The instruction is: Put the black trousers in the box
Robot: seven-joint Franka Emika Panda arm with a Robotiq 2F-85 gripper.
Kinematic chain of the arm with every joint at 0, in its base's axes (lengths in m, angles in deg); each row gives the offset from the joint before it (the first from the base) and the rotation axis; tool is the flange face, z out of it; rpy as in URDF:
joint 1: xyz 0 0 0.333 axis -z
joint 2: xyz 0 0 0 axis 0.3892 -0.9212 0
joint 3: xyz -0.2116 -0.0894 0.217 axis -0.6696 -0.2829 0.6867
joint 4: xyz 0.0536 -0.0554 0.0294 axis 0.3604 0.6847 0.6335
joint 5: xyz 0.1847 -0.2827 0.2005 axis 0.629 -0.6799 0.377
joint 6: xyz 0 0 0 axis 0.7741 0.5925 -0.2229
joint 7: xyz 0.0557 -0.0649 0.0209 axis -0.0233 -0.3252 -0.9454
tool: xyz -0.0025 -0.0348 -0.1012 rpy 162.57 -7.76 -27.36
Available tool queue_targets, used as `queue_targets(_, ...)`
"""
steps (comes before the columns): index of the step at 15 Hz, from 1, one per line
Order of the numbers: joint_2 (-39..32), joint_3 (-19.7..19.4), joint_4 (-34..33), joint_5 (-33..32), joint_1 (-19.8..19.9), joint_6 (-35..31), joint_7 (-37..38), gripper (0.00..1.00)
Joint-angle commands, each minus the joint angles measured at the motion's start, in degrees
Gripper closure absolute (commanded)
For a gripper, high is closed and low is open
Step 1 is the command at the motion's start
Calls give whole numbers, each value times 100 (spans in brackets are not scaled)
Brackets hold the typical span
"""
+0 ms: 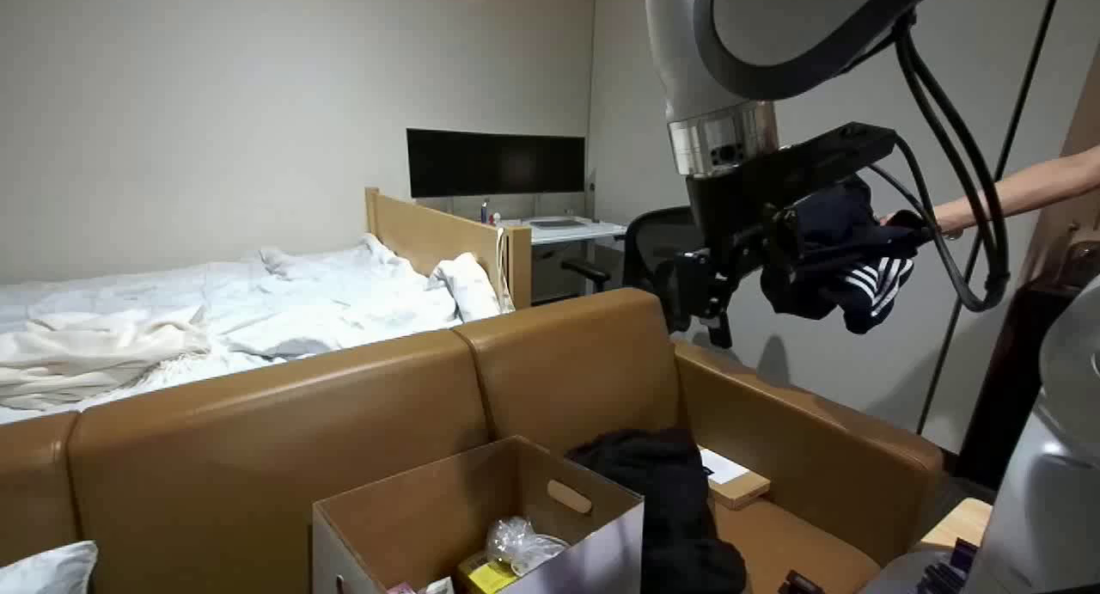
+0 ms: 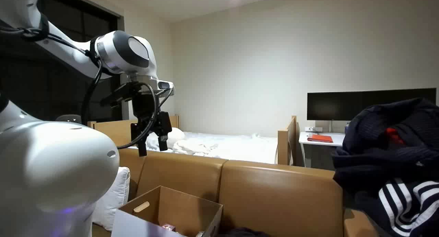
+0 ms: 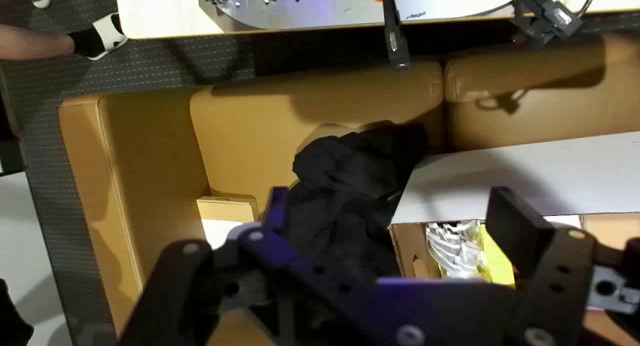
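A crumpled black garment, likely the black trousers, lies on the sofa seat in an exterior view (image 1: 657,491) and in the wrist view (image 3: 345,181). Only its top edge shows in an exterior view (image 2: 245,232). The box, white outside and brown inside, stands open beside it in both exterior views (image 1: 412,512) (image 2: 192,206) and in the wrist view (image 3: 550,181). It holds a yellow item and clear plastic wrap. My gripper (image 1: 700,326) is high above the sofa, fingers apart and empty. It also shows in an exterior view (image 2: 152,151) and the wrist view (image 3: 390,211).
A person's hand holds dark striped clothes (image 1: 859,259) (image 2: 404,168) beyond the sofa's armrest. The brown sofa (image 1: 284,439) has a high backrest. A small flat carton (image 1: 737,482) lies near the armrest. A bed (image 1: 284,293) stands behind.
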Motion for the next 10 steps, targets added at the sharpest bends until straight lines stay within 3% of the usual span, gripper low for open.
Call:
queue_targets(1, -24, -78, -14, -53, -87, 19, 54, 0)
queue_targets(5, -43, -22, -9, -73, -40, -52, 190, 0)
queue_targets(10, -196, 208, 46, -395, 250, -781, 864, 0)
